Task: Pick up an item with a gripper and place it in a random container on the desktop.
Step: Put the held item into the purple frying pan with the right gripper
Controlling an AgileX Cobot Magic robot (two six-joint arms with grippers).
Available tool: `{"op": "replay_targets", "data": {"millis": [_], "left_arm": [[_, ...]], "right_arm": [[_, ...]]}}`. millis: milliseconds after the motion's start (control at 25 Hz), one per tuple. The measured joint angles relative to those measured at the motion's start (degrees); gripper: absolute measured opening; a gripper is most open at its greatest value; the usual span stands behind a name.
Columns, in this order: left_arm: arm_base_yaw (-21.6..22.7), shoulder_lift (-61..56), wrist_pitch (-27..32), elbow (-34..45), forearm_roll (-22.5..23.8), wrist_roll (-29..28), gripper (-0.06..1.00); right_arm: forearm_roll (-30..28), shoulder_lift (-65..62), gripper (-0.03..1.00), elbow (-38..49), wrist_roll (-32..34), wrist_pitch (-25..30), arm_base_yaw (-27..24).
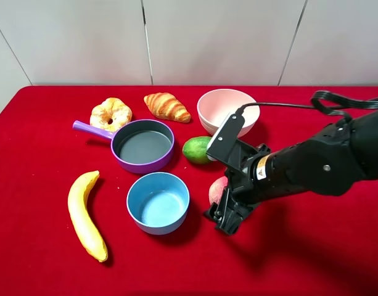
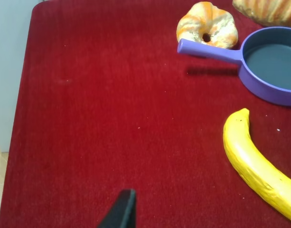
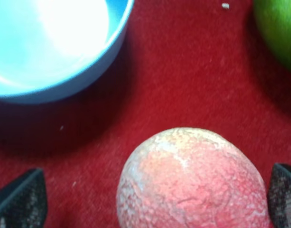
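The pinkish-red peach (image 1: 217, 189) lies on the red desktop (image 1: 41, 185), right of the blue bowl. My right gripper (image 1: 224, 214) is down around it. In the right wrist view the peach (image 3: 192, 180) sits between the two black fingertips (image 3: 19, 202). The jaws are open, with a gap on one side. The purple pan (image 1: 139, 166) with its grey inside stands empty behind the blue bowl and also shows in the left wrist view (image 2: 259, 88). Of my left gripper only one black tip (image 2: 122, 211) shows, over bare cloth.
A blue bowl (image 1: 158, 202) stands close left of the peach. A green lime (image 1: 195, 149) lies just behind it. A pink bowl (image 1: 227, 110), a croissant (image 1: 167, 106) and a ring-shaped bread (image 1: 111, 113) sit at the back. A banana (image 1: 85, 216) lies at the left.
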Motion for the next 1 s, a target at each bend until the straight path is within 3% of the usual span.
{"op": "replay_targets", "data": {"millis": [240, 1000], "left_arm": [[0.0, 0.0, 0.0, 0.0, 0.0, 0.0, 0.98], [0.0, 0.0, 0.0, 0.0, 0.0, 0.0, 0.98]], "right_arm": [[-0.1, 2.7, 0.70, -0.3, -0.2, -3.5, -0.1], [-0.1, 3.5, 0.70, -0.3, -0.2, -4.5, -0.3]]}}
